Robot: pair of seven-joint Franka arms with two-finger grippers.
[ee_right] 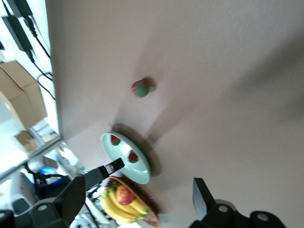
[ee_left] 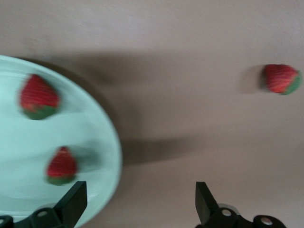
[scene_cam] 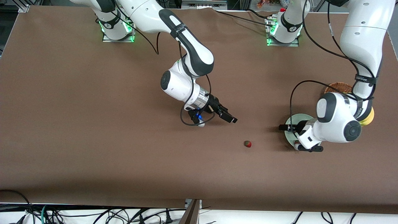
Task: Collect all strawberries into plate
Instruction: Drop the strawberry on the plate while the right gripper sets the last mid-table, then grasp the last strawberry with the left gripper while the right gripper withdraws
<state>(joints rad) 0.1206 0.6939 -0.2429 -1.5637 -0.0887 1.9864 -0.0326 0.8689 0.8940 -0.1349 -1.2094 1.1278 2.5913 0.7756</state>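
**One Strawberry Outstanding, Two Already Plated**

On the brown worktop (scene_cam: pixel 93 124), the mint-green plate (ee_left: pixel 102 137) serves as the landmark, lying toward the left arm's end. Two strawberries (ee_left: pixel 39 97) rest inside it. A third strawberry (scene_cam: pixel 247 143) lies on the bare worktop, well apart from the plate toward the right arm's end and slightly nearer the front camera. A wicker basket (ee_right: pixel 142 211) holding bananas and an apple sits just beside the plate, farther from the front camera.

Handling judgement: the loose berry appears light, soft and easily bruised, and liable to roll on its rounded flank. A gentle grip across the widest part of the red body, clear of the green cap, looks most secure.

Arm pose: the left gripper (ee_left: pixel 137 202) hangs low over the plate's rim, pointing nearly straight down, jaws wide and holding nothing. The right gripper (ee_right: pixel 137 197) is angled down over the worktop, short of the loose berry, jaws likewise wide and empty. The left gripper appears better placed for the pick.
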